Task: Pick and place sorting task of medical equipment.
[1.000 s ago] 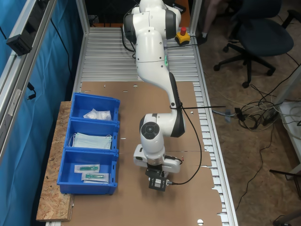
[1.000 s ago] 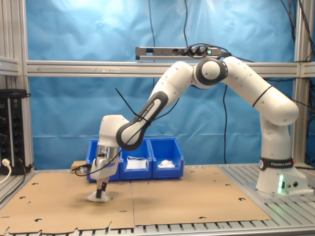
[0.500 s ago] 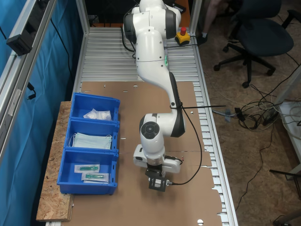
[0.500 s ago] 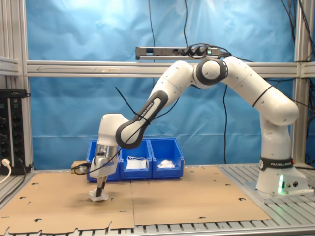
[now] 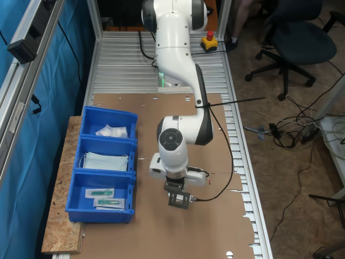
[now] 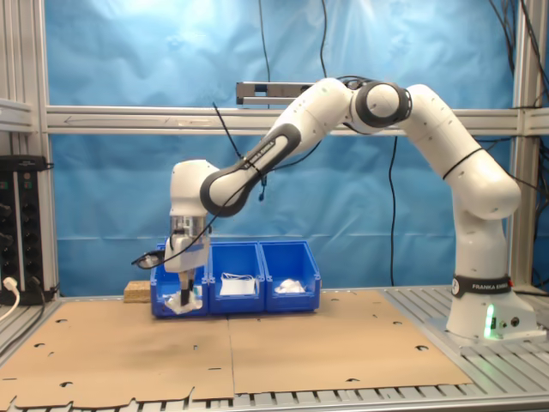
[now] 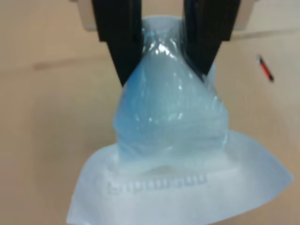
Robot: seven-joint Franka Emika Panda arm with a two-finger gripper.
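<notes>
White crinkly wrap fills much of the wrist view: the packet (image 7: pixel 173 154) hangs from the gripper (image 7: pixel 164 47), its flat sealed edge cut off at the frame. The two black jaws are closed narrowly onto the top of its rounded, bluish-looking bulge. In the second exterior view the packet (image 6: pixel 183 302) is a small pale shape held clear above the cardboard-covered desk (image 6: pixel 257 352), in front of the blue bins (image 6: pixel 236 287); its details are too small to make out.
</notes>
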